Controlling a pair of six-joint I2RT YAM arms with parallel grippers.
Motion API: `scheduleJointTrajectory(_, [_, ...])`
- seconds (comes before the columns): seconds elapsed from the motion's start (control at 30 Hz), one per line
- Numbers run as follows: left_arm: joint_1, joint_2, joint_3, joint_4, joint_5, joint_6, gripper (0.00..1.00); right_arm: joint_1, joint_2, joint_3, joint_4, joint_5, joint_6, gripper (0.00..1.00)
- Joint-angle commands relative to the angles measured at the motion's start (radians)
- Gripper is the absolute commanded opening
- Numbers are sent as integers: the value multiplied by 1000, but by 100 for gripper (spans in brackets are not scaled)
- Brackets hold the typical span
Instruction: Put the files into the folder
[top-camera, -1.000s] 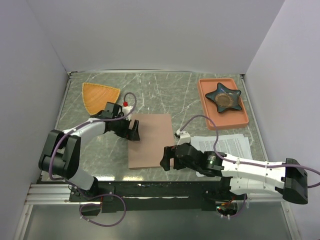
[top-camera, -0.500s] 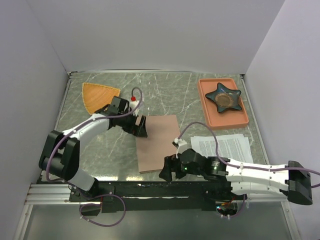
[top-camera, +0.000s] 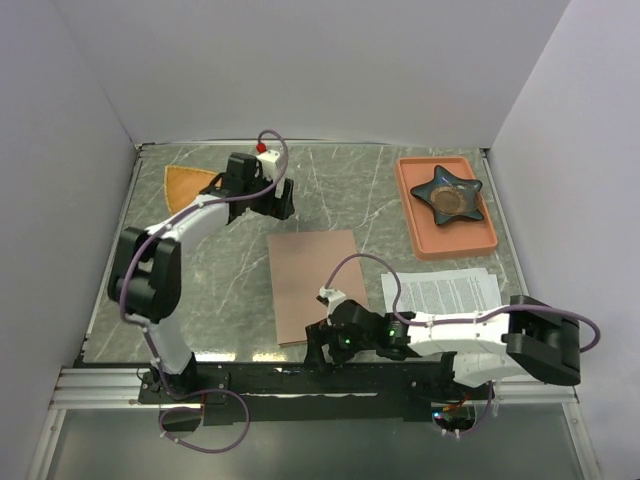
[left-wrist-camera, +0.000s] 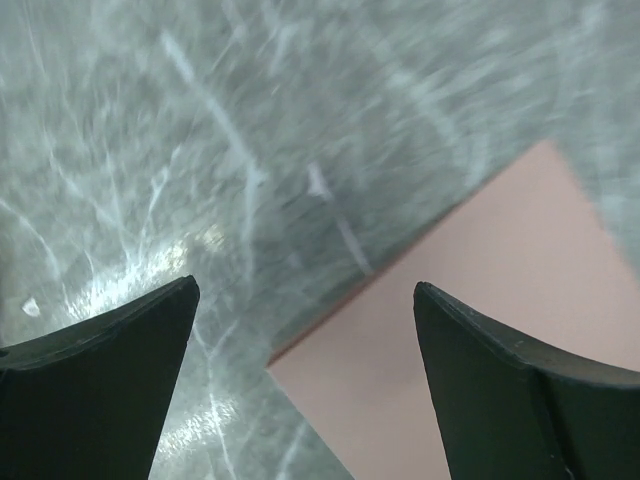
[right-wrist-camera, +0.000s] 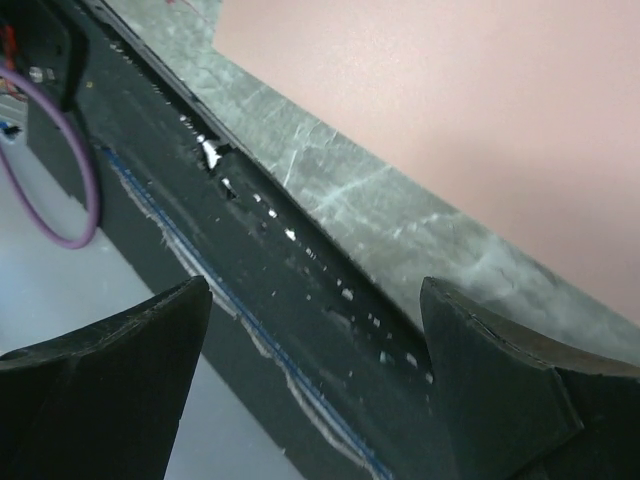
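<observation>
My left gripper (top-camera: 282, 203) hangs spread wide and empty, a far corner of the folder (top-camera: 314, 285) showing between its fingers. My right gripper (top-camera: 318, 350), also wide and empty, sits at the folder's near edge, with the files (top-camera: 443, 292) beside my right forearm

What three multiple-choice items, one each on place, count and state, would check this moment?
1. Where do the papers lie?
A. on the table, right of the folder
B. on top of the folder
C. at the far left corner

2. How many dishes sit in the tray?
A. none
B. one
C. three

3. The left hand is
A. shut on a paper
B. shut on the folder
C. open, holding nothing

Answers:
1 A: the printed sheets lie beside the folder's right edge.
2 B: only the star-shaped dish is there.
3 C: in the left wrist view its fingers stand apart, with nothing between them.
</observation>
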Motion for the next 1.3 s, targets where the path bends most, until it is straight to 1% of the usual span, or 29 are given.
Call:
scheduleJointTrajectory(0.0, [-1, 79, 42, 72, -149, -10, 96, -2, 52, 30, 96, 5, -6, 93])
scheduleJointTrajectory(0.07, [-1, 110, 45, 80, -202, 5, 96, -12, 64, 1, 126, 20, 20, 93])
scheduleJointTrajectory(0.2, [-3, 151, 47, 78, -259, 34, 96, -28, 50, -54, 151, 77, 69, 94])
scheduleJointTrajectory(0.33, [-4, 164, 32, 84, -261, 42, 96, -55, 9, -123, 159, 128, 132, 94])
scheduleJointTrajectory(0.4, [-10, 167, 22, 84, -272, 82, 96, -83, -10, -143, 165, 148, 143, 94])
scheduleJointTrajectory(0.5, [-15, 165, -1, 81, -272, 100, 96, -121, -39, -175, 188, 142, 152, 94])
scheduleJointTrajectory(0.53, [-17, 164, -13, 78, -272, 102, 96, -156, -45, -189, 197, 125, 150, 94])
scheduleJointTrajectory(0.67, [-17, 151, -56, 75, -272, 115, 96, -233, -65, -214, 212, 111, 141, 94])
scheduleJointTrajectory(0.87, [-17, 106, -152, 98, -347, 140, 96, -334, -118, -215, 193, 106, 111, 93])
scheduleJointTrajectory(1.0, [-9, 49, -183, 74, -352, 135, 96, -374, -143, -204, 168, 122, 114, 92])
scheduleJointTrajectory(1.1, [-7, 3, -200, 45, -341, 123, 96, -384, -164, -211, 179, 111, 144, 90])
scheduleJointTrajectory(1.2, [-7, -26, -211, 5, -341, 108, 96, -381, -184, -230, 208, 102, 187, 86])
scheduleJointTrajectory(1.27, [-9, -42, -237, -3, -345, 102, 96, -374, -194, -249, 234, 60, 222, 83])
